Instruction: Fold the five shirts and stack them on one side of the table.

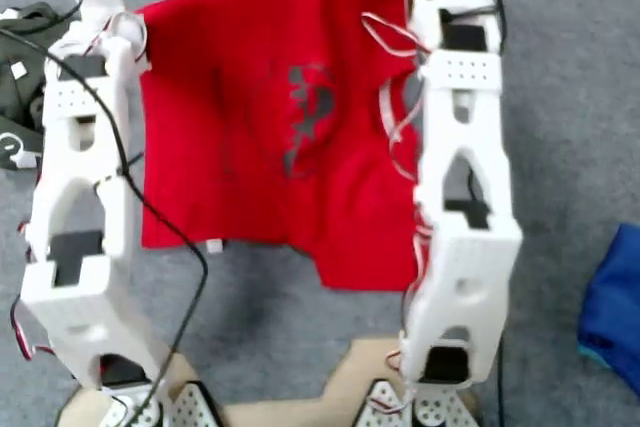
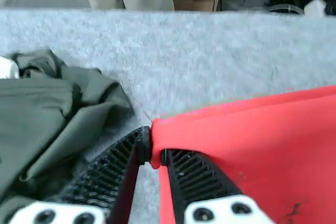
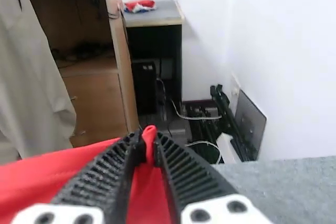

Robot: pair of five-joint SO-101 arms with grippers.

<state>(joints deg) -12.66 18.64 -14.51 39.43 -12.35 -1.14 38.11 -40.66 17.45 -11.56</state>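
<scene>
Lab or office room: wooden cabinet, computer tower, loose cables by white wall.

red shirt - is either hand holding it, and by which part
Both. The left hand is shut on a corner of the red shirt. The right hand is shut on a pinched-up point of fabric at its opposite side.

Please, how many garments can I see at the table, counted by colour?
red shirt: 1
dark green garment: 1, as far as can be told from the crumpled heap
blue garment: 1, partly cut off at the edge of the high view
Total: 3
</scene>
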